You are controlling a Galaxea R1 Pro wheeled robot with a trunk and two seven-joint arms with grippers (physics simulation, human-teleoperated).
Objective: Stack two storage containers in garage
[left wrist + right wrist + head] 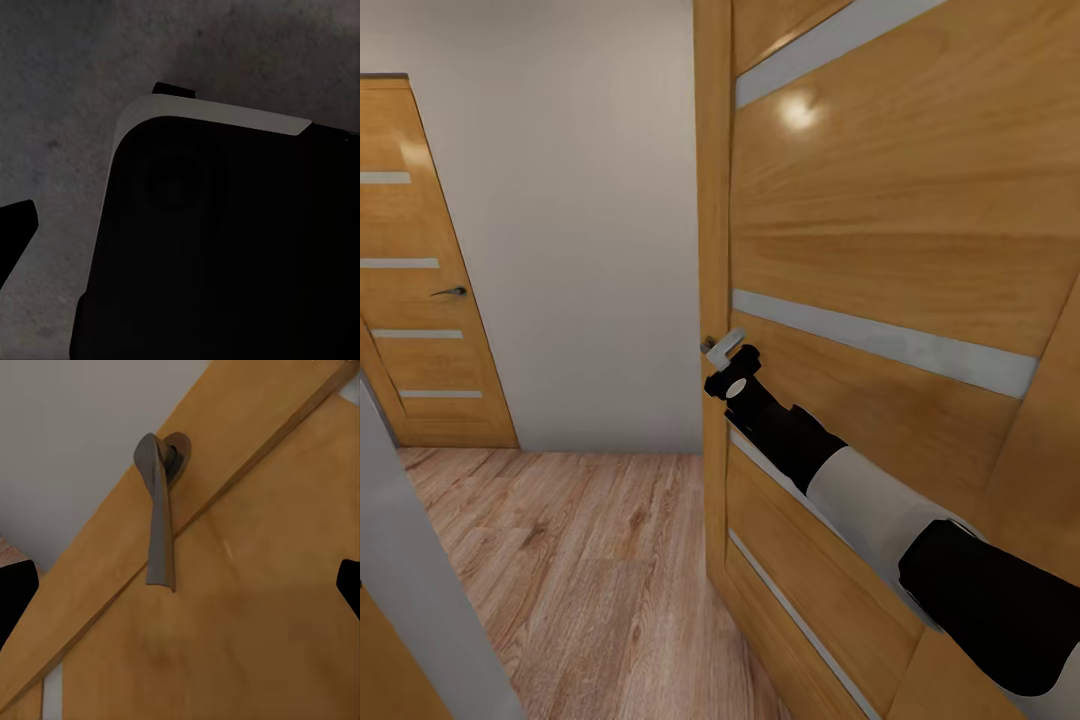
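Note:
The two storage containers are out of view. I face a wooden door (900,250) with pale horizontal strips, standing at an angle close on my right. My right arm stretches out to its grey lever handle (726,345). My right gripper (728,372) sits just short of it. In the right wrist view the handle (159,521) hangs between the two widely spread fingertips (16,596), with nothing gripped. In the left wrist view one fingertip (16,229) of my left gripper shows at the picture's edge. Beyond it lie my dark base (225,247) and a dim grey mottled surface (67,90).
A second, matching wooden door (430,290) with a dark handle stands shut at the far left. A plain pale grey wall (590,250) lies ahead between the doors. Light wood-plank floor (580,570) runs forward. A pale grey edge (420,590) slants across the lower left.

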